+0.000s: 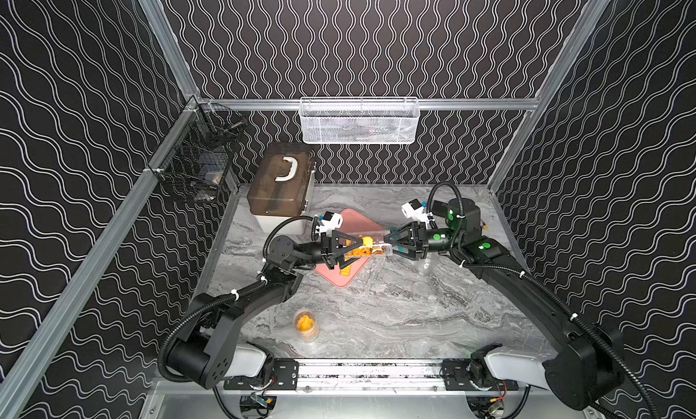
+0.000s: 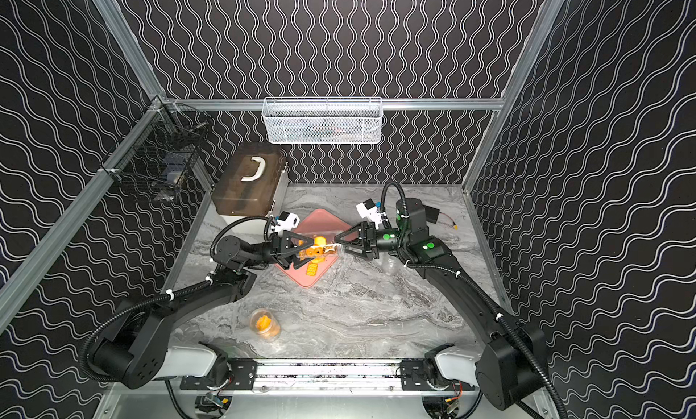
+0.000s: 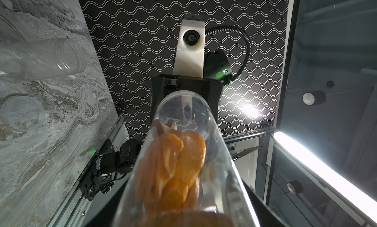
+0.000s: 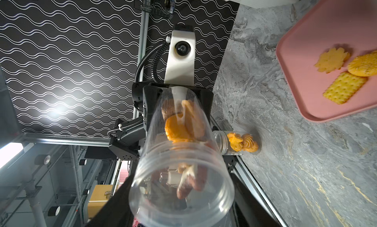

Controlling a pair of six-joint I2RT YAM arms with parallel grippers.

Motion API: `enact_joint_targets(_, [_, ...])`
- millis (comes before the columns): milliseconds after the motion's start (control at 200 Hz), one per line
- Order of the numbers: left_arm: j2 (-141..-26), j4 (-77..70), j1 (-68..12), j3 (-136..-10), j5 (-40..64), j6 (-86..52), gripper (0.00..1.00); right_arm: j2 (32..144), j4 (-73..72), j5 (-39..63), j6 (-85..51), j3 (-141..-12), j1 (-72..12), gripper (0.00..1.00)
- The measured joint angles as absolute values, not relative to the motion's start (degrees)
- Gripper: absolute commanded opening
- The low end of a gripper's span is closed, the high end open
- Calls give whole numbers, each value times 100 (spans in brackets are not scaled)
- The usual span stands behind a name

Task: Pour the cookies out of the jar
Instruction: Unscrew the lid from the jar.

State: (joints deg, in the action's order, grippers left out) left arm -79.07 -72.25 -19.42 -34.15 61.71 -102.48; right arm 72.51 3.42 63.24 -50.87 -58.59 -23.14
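Jar (image 4: 179, 154) held level over the tray (image 1: 357, 221), pour partly done.
Tabletop (image 1: 395, 315) open in front of the tray; jar above the tray's right corner. Left gripper (image 1: 356, 249) clamps the base; right gripper's (image 1: 388, 244) jaws flank the mouth, grip uncertain. Most cookies (image 4: 177, 130) lie inside, three on the tray. Best: draw the mouth inward, then tip down.

No legible text, no labels — none.

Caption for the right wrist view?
Open clear jar held sideways, cookies inside; three more on the pink tray.
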Motion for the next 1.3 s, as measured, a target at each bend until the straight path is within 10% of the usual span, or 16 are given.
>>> enact_joint_targets(1296, [-7996,-7594,-1979,-3369,6565,-10495,52,6501,-95,5881,-3437,-5081,-2357,63])
